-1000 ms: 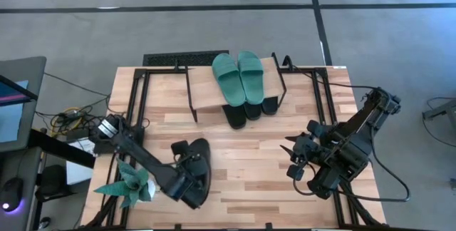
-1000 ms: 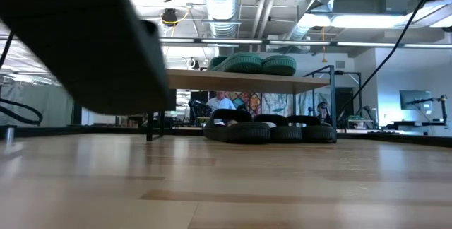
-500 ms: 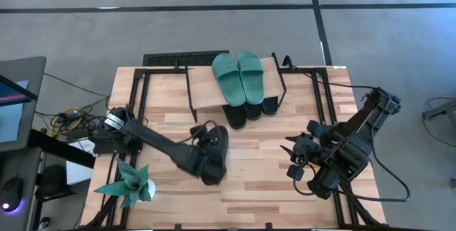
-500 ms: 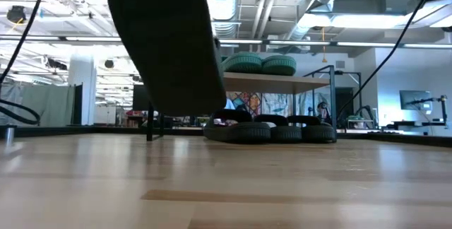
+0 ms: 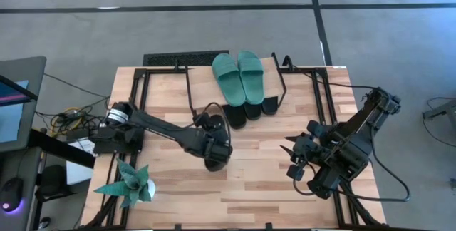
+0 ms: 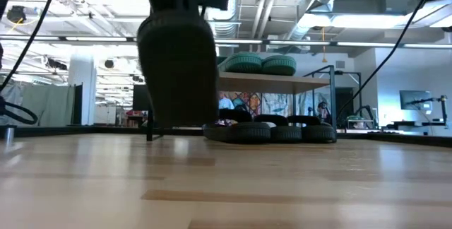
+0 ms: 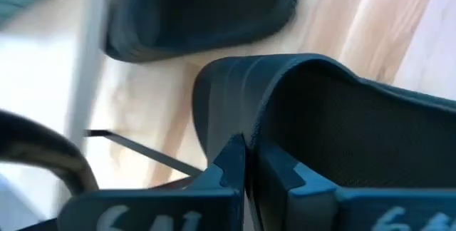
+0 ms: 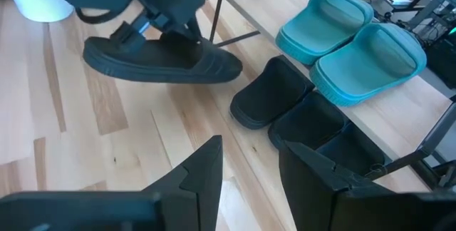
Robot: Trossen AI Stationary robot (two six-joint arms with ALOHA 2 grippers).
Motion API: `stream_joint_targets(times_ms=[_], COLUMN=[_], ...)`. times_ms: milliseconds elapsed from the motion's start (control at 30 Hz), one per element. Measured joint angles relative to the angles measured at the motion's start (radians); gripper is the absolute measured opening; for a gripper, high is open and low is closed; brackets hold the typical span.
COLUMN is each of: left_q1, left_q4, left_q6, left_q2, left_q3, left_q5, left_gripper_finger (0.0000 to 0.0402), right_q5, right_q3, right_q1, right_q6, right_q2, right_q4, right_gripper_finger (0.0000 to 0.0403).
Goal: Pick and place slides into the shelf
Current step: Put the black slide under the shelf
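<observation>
Now, high view: left gripper (image 5: 214, 142) has moved from near mid-surface toward the shelf and slightly right over the last second, carrying a black slide (image 5: 216, 145). It now hangs just in front of the shelf (image 5: 206, 92), so the carry looks nearly done and the set-down is what remains. Shelf top holds two teal slides (image 5: 239, 78) side by side. Beneath it, three black slides (image 5: 249, 110) lie with their ends poking out toward the near side. Right gripper (image 5: 293, 161) waits at the right of the surface (image 5: 256, 188), unmoved.

Low view: the carried slide (image 6: 180, 70) hangs clear of the wood, smaller and nearer the middle than a moment ago, so farther off and closer to the shelf (image 6: 268, 82). Teal pair (image 6: 254, 63) sits on the plank; the black ones (image 6: 272, 130) lie in a row underneath, between the thin legs.

Left wrist view: left fingers (image 7: 235, 170) are pinched fully together on the edge of the black slide (image 7: 320, 117). Another black slide (image 7: 199, 10) lies on the wood just ahead.

Right wrist view: right fingers (image 8: 206, 174) stand parted with nothing between them. Beyond, the left arm holds its slide (image 8: 160, 60) roughly level above the wood, near the open front of the shelf (image 8: 370, 120). Teal pair (image 8: 353, 45) on top, black ones (image 8: 299, 110) tucked below. Room for the incoming one appears to be beside the black row, though I cannot tell how much.
</observation>
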Motion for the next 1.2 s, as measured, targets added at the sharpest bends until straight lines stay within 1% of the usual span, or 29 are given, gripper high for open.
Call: stream_joint_targets(times_ms=[100, 333, 500, 933, 1100, 1200], left_q1=[0.007, 0.02, 0.04, 0.138, 0.188, 0.21], left_q4=[0.018, 0.07, 0.106, 0.104, 0.129, 0.133], left_q6=[-0.005, -0.005, 0.036, 0.149, 0.211, 0.23], left_q2=[0.0, 0.0, 0.0, 0.0, 0.0, 0.0], left_q3=[-0.039, -0.099, -0.103, -0.103, -0.103, -0.103], left_q5=[0.024, 0.02, -0.014, -0.08, -0.076, -0.056], left_gripper_finger=[0.0, 0.0, 0.0, 0.0, 0.0, 0.0], right_q5=[0.0, -0.001, -0.001, -0.002, -0.002, -0.002], right_q3=[0.0, 0.0, 0.0, 0.0, 0.0, 0.0], right_q1=[0.0, 0.0, 0.0, 0.0, 0.0, 0.0], right_q6=[0.0, 0.0, 0.0, 0.009, 0.008, 0.009], right_q2=[0.0, 0.0, 0.0, 0.0, 0.0, 0.0], right_q4=[-0.001, -0.002, -0.001, 0.004, 0.004, 0.004], right_gripper_finger=[0.0129, 0.0129, 0.0129, 0.0129, 0.0129, 0.0129])
